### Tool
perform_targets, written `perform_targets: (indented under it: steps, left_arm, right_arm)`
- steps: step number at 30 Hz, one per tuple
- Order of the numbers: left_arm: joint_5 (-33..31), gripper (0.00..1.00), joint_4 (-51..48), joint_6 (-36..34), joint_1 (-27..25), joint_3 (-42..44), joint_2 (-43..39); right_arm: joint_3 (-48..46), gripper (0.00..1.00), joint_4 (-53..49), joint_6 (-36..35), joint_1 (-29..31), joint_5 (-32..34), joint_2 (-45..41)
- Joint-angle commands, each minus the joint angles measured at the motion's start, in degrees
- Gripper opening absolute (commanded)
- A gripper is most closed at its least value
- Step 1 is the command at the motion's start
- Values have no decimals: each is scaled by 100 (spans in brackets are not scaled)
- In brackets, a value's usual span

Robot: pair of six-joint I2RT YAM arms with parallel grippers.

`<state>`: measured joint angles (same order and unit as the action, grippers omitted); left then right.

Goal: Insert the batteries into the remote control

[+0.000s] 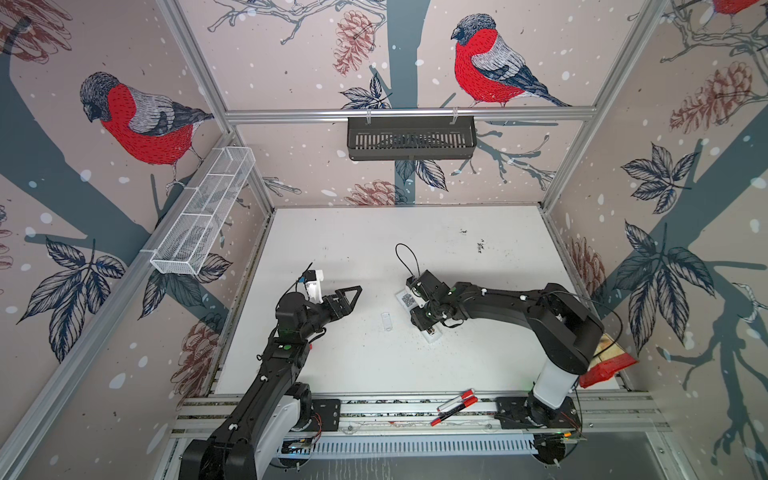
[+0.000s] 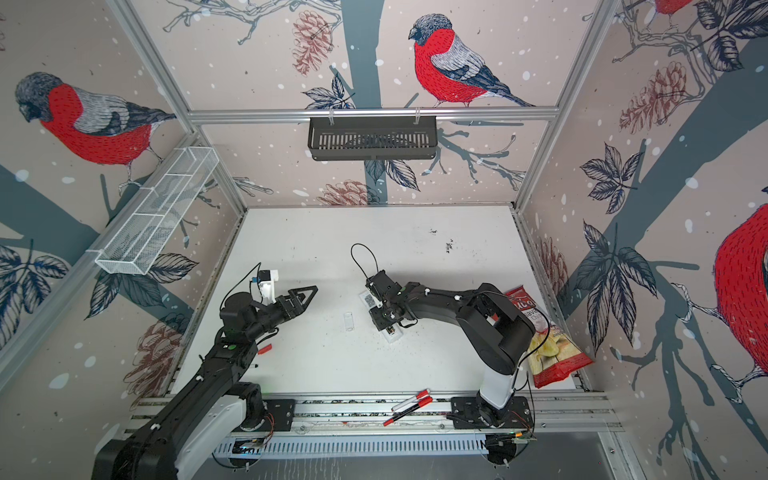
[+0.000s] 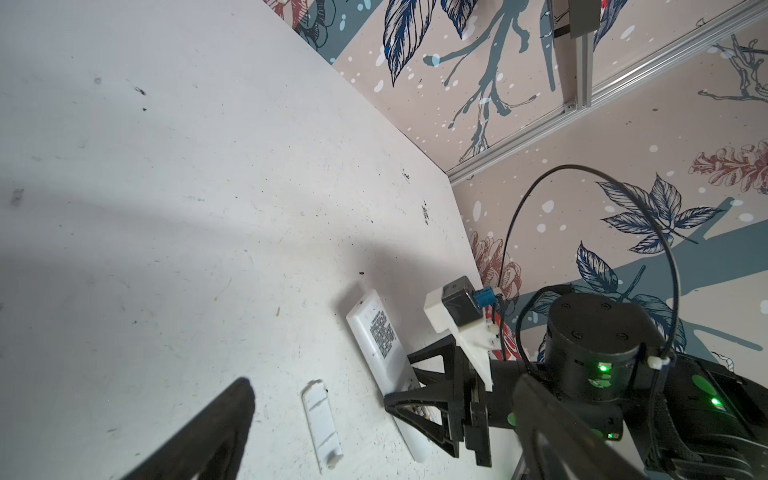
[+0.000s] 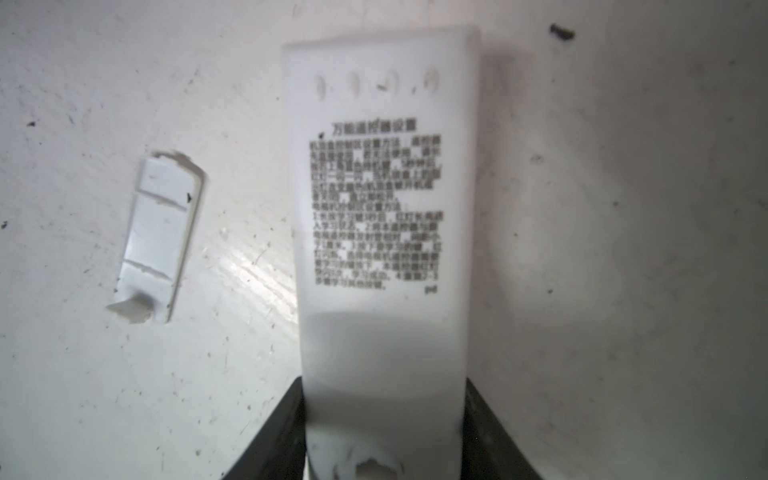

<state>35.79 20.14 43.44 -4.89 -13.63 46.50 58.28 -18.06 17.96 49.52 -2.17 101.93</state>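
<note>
Remote control [image 1: 408,300] lies back-up on the white table [image 1: 353,365] in both top views, the right end effector [image 1: 424,318] clamped across its sides; the left end effector [image 1: 353,293] hangs apart, empty. Marker pens [image 1: 455,405] lie on the front rail [image 1: 374,409]. Left wrist view: left fingers [image 3: 224,428] spread wide, a loose white battery cover [image 3: 322,419] just beside the remote control. Right wrist view: both fingers [image 4: 286,436] press its edges, printed label up.

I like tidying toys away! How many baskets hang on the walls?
2. A white wire basket hangs on the left wall; a black basket on the back wall. None seems hidden.
</note>
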Motion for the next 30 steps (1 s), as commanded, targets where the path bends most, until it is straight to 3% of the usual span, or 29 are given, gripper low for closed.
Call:
perform_targets:
  steps: [1, 11, 17, 30]
  left_arm:
    - [34, 97, -28, -90, 39, 7, -61]
    - [10, 97, -139, -90, 93, -8, -93]
    - [-371, 97, -848, -224, 137, -177, -96]
    - [-588, 97, -1086, -290, 177, -202, -364]
  right_arm:
    - [21, 47, -189, -20, 5, 288, 108]
    - [225, 75, -241, -43, 316, 591, -244]
    - [290, 70, 50, 182, 873, 431, -495]
    - [851, 57, 378, 900, 1269, 56, 502]
